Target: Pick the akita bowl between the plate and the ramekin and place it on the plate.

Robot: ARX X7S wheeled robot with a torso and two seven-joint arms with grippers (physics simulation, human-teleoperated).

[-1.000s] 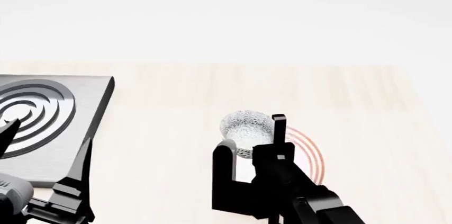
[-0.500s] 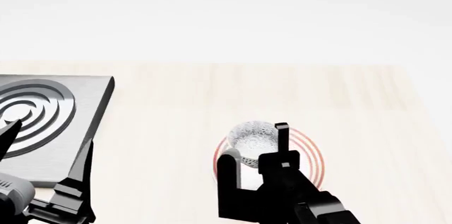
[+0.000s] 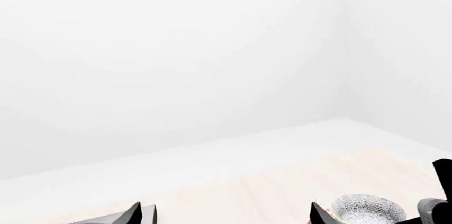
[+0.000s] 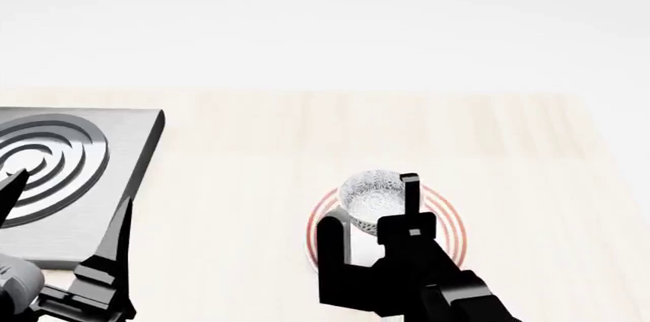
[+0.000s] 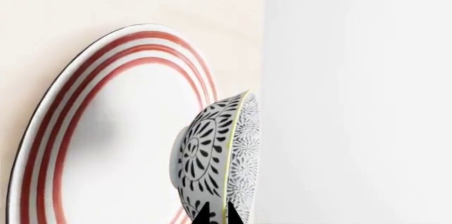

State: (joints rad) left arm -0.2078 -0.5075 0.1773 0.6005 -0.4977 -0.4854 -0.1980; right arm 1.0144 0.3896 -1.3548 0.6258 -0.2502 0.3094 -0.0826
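Note:
The akita bowl [image 4: 374,191] is over the white plate with red rings [image 4: 448,224], near the middle of the wooden table. My right gripper [image 4: 372,212] is shut on the bowl's rim. In the right wrist view its two black tips [image 5: 219,217] pinch the rim of the speckled bowl [image 5: 211,150], whose foot faces the plate [image 5: 92,128]. I cannot tell whether the bowl touches the plate. The left gripper [image 4: 63,223] is open at the near left with nothing in it, its tips wide apart [image 3: 226,218]. The left wrist view catches the bowl [image 3: 367,209] low at its edge. The ramekin is out of view.
A grey square burner block with concentric rings [image 4: 61,170] sits at the left of the table, just beyond the left gripper. The table's far edge meets a plain white wall.
The right gripper has carried the bowl to the right, from over the plate's left part towards the plate's middle. The left arm stays still.

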